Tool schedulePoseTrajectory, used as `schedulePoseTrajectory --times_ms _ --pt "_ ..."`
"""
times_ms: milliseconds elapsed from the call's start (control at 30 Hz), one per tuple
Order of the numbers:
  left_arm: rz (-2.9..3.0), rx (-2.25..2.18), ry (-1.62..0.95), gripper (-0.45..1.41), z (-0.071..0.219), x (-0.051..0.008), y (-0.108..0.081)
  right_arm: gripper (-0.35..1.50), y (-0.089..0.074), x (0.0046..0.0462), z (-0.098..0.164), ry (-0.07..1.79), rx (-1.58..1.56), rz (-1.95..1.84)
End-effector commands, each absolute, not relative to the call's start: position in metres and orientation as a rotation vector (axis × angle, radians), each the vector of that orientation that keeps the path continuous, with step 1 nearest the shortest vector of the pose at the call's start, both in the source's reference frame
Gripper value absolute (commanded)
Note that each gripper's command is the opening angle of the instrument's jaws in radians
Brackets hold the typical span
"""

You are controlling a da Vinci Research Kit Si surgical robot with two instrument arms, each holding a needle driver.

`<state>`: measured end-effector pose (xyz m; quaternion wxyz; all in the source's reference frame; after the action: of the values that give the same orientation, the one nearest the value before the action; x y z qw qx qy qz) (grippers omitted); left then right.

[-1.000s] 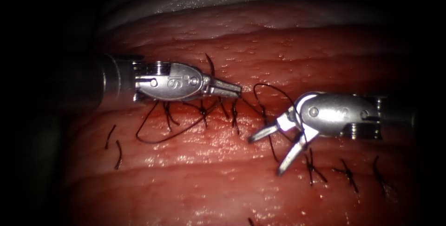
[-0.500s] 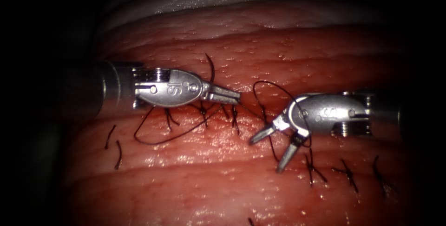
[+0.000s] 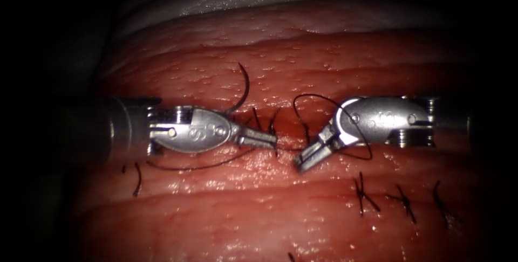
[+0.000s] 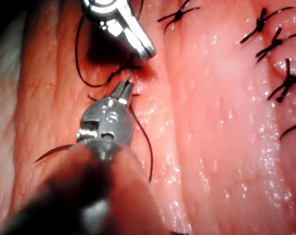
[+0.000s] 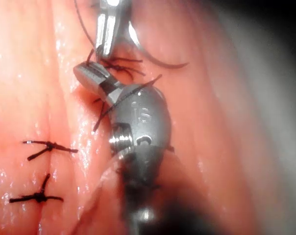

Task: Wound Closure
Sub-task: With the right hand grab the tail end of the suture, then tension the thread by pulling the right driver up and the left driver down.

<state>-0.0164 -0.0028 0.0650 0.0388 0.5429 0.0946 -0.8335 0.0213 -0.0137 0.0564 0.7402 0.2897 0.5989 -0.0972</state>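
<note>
My left tool [image 3: 267,140] lies across the tissue [image 3: 259,213] from the left, jaws shut on the dark thread [image 3: 317,96] at its tip, which the left wrist view [image 4: 123,90] shows too. Just to its right, my right tool [image 3: 305,159] points down-left with its jaws shut on the thread, and a loop of thread is draped round its wrist. In the right wrist view the right tool [image 5: 91,76] has thread crossing it. The curved needle [image 3: 245,87] lies free on the tissue just above the left tool, held by neither tool.
Three tied stitches [image 3: 361,194] sit in a row at the lower right, and more stitches [image 3: 272,127] lie between the two tools. Short cut ends of thread [image 3: 137,178] lie at the lower left. A slack strand [image 3: 205,165] runs under the left tool.
The right tool's jaws, wide open a second ago around a strand of thread, have shut on it and moved up. The left tool has moved down, toward the viewer.
</note>
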Motion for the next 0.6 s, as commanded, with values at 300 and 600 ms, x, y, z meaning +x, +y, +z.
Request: schedulePoseTrajectory --times_ms 300,600 --pt "-2.556 1.582 0.276 -0.45 0.063 -0.0148 -0.007 -0.35 -0.012 0.0209 0.058 1.37 0.617 -0.092" --pt "-2.471 1.472 0.373 -0.45 0.057 -0.0136 -0.014 -0.35 -0.009 0.0197 0.06 1.316 0.727 0.219"
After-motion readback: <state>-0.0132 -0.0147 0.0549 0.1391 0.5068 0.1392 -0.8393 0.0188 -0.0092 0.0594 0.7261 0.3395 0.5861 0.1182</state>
